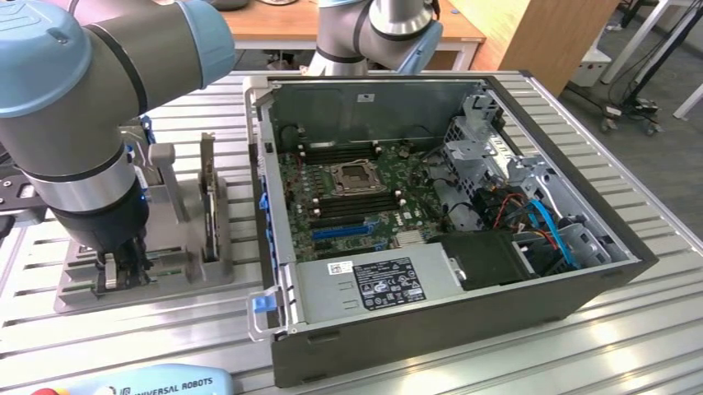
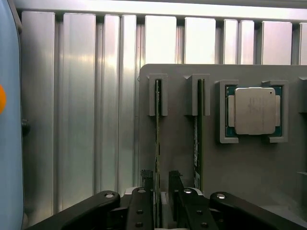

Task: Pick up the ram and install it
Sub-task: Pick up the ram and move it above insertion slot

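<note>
The ram [image 2: 157, 124] is a thin green stick standing on edge in a slot of the grey holder plate [image 2: 177, 158]. My gripper [image 2: 160, 178] is lowered over the middle of it. One black finger [image 2: 147, 179] stands on each side of the stick, with a small gap still showing, so the jaws are open around it. A second stick of the same kind [image 2: 197, 129] stands in the neighbouring slot. In the exterior view the gripper [image 1: 118, 267] is down at the grey holder [image 1: 165, 271], on that view's left, beside the open computer case [image 1: 439, 321].
A square silver processor chip [image 2: 254, 110] lies in a pocket of the holder beside the sticks. Inside the case, the motherboard [image 1: 363, 206] shows long black slots around the processor socket [image 1: 357, 177]. The ribbed aluminium table [image 1: 615, 346] runs under everything. A teach pendant [image 1: 143, 385] lies at the front edge.
</note>
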`<action>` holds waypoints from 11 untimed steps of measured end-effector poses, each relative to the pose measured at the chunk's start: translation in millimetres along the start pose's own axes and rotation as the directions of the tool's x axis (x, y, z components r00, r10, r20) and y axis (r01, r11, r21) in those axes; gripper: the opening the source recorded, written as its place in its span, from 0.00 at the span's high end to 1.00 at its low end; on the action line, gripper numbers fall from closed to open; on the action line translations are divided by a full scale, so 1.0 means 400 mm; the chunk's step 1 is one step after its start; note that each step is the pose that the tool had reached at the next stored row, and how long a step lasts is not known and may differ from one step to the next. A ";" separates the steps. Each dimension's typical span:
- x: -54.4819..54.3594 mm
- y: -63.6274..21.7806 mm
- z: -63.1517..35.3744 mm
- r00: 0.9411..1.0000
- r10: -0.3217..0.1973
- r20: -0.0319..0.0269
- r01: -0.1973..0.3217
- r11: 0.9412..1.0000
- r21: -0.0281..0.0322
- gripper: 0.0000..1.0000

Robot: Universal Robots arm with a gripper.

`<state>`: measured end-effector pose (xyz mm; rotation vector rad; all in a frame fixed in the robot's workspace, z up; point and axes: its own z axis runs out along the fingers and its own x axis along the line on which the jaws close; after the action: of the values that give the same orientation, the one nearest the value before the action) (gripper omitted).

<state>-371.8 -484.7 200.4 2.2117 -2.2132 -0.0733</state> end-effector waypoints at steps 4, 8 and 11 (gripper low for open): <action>0.000 0.000 0.000 1.000 0.000 0.000 0.000 1.000 0.000 0.73; 0.003 0.000 0.000 1.000 0.000 0.000 0.000 1.000 0.000 0.73; 0.004 0.000 0.000 1.000 0.000 0.000 0.000 1.000 0.000 0.73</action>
<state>-371.8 -486.4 200.4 2.2116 -2.2134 -0.0732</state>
